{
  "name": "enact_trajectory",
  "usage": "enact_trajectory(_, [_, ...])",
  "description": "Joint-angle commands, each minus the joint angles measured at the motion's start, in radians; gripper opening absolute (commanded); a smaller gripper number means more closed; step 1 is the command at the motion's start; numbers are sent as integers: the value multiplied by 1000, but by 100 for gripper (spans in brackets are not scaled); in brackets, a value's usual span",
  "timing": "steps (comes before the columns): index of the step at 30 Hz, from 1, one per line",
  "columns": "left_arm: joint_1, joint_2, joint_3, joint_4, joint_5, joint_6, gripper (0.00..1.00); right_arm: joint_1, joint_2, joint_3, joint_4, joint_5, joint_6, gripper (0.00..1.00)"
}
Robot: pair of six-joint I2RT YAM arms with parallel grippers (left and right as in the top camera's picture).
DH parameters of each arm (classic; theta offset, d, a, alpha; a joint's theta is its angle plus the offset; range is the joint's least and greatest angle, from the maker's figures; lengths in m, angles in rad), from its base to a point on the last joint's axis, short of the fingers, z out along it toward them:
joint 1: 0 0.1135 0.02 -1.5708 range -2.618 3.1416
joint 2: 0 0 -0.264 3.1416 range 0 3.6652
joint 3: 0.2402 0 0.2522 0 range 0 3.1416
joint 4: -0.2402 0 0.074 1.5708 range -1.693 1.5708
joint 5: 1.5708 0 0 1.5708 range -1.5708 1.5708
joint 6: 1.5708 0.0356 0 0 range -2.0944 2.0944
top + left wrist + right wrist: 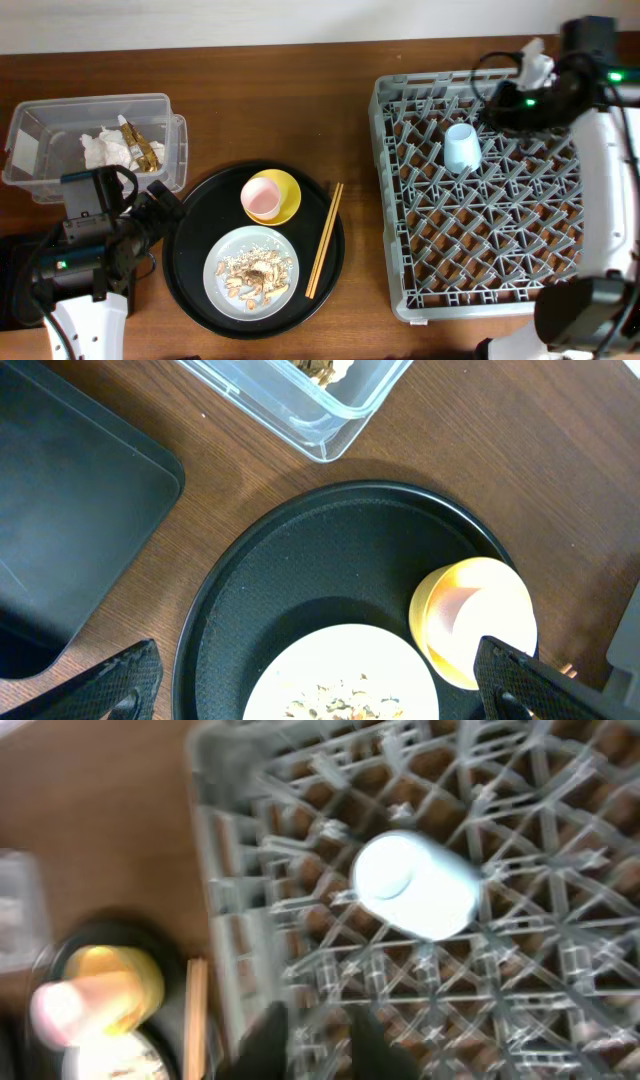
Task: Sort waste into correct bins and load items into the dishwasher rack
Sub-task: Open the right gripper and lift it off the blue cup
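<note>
Step in hand: rack loading. Blue cup (461,147) is lying among the pegs in the rack's (390,200) upper-left part, pale and glossy, seemingly mouth-down and tilting. I am holding the right fingers (268,1045) together and empty, right of the cup. Left fingers (120,680) are hanging wide apart over the round tray's (190,280) left edge. Next, I judge: blue cup, tilting in the rack, is calling for a nudge with the closed right fingers.

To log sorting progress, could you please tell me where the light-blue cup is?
Overhead, the light-blue cup sits in the upper-left part of the dishwasher rack, on the right.
</note>
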Motion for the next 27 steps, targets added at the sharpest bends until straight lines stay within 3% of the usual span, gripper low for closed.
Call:
enact_trajectory(1, [3, -2, 0, 0, 7, 5, 99, 49, 102, 12, 58, 257, 62, 4])
enact_trajectory(8, [3, -2, 0, 0, 7, 6, 99, 56, 266, 12, 162, 190, 50, 4])
enact_trajectory(19, [3, -2, 0, 0, 7, 5, 99, 56, 282, 10, 150, 142, 50, 4])
enact_trajectory(24, [3, -2, 0, 0, 7, 5, 99, 55, 282, -5, 119, 198, 56, 4])
enact_trajectory(27, [3, -2, 0, 0, 7, 5, 99, 55, 279, -5, 66, 325, 139, 4])
